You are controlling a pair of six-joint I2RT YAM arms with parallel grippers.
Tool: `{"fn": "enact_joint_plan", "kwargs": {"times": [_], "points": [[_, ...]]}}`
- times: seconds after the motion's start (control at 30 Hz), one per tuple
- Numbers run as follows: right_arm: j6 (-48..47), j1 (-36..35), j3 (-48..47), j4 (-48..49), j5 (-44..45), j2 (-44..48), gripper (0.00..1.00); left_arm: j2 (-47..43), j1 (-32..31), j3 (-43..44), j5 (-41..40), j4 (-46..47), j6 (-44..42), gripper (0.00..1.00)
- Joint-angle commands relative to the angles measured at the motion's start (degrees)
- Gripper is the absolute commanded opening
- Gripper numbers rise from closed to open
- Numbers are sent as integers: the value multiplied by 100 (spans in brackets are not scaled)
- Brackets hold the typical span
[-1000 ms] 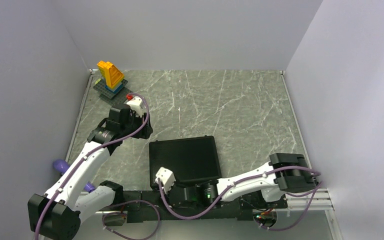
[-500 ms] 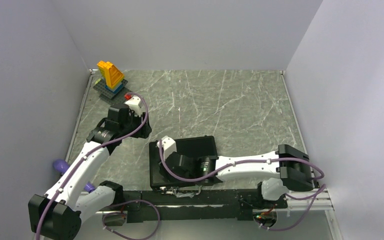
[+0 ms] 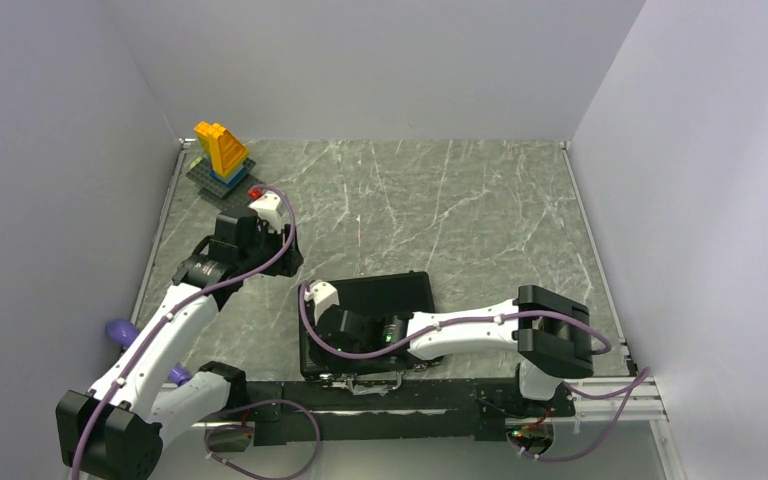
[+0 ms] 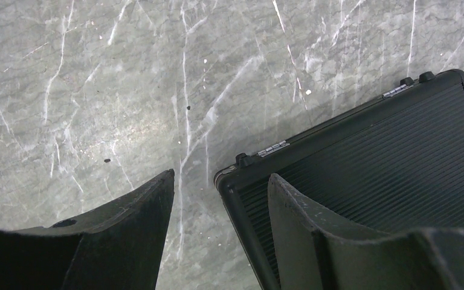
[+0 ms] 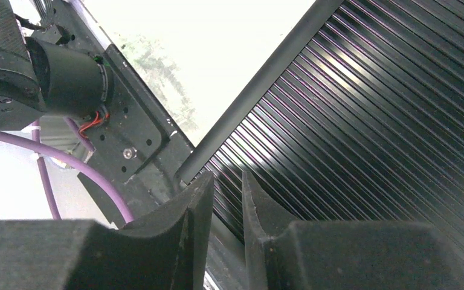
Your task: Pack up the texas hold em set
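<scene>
The texas hold em set shows only as a flat black ribbed case (image 3: 392, 289), lid down, near the table's front middle. Its chips, cards and dice are hidden. My right arm lies across the lid. The right gripper (image 3: 322, 338) sits low over the case's near-left part. In the right wrist view its jaws (image 5: 226, 175) stand almost together above the ribbed lid (image 5: 368, 109) by the rim, with nothing seen between them. My left gripper (image 3: 282, 262) hovers open just beyond the case's far-left corner (image 4: 241, 175); that corner sits between its fingertips (image 4: 220, 181), untouched.
A yellow-blue toy brick tower (image 3: 222, 155) on a dark baseplate stands at the far left corner. A small red piece (image 3: 257, 192) lies next to the left wrist. A purple object (image 3: 120, 330) sits past the table's left edge. Grey walls close three sides.
My right arm swung from the near edge up over the case, moving leftward across the lid, and its jaws closed from wide to almost together. The left arm stayed still.
</scene>
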State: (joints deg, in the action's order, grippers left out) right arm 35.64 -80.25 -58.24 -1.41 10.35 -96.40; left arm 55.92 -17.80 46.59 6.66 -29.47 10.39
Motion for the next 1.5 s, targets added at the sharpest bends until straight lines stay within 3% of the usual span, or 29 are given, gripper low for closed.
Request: {"fn": "enact_joint_plan", "kwargs": {"times": [0.0, 0.2, 0.37, 0.43, 0.57, 0.83, 0.93, 1.2, 1.47], "points": [[-118, 73, -169, -583, 39, 251, 30, -138, 47, 166, 49, 90, 77, 63], [-343, 602, -146, -855, 89, 1067, 39, -206, 276, 157, 33, 93, 96, 65], [-606, 1441, 171, -1105, 89, 1631, 55, -345, 504, 119, -94, 104, 108, 79], [-708, 1995, 393, -1086, -17, 1889, 61, -422, 566, 93, -119, 136, 102, 90], [-732, 3276, 936, -844, -747, 2466, 70, -597, 665, 32, -217, 196, 117, 99], [-865, 5814, 1516, -1286, -1408, 3879, 73, -1301, 699, -193, -640, 388, -17, 100], [-1037, 6452, 1450, -1670, -1346, 4492, 73, -1636, 699, -275, -862, 444, -77, 99], [-1499, 6830, 1426, -1942, -632, 5513, 74, -2315, 701, -481, -750, 796, -173, 99], [-1597, 6837, 1552, -1864, -584, 5735, 74, -2419, 699, -447, -1006, 801, -62, 99]]}}
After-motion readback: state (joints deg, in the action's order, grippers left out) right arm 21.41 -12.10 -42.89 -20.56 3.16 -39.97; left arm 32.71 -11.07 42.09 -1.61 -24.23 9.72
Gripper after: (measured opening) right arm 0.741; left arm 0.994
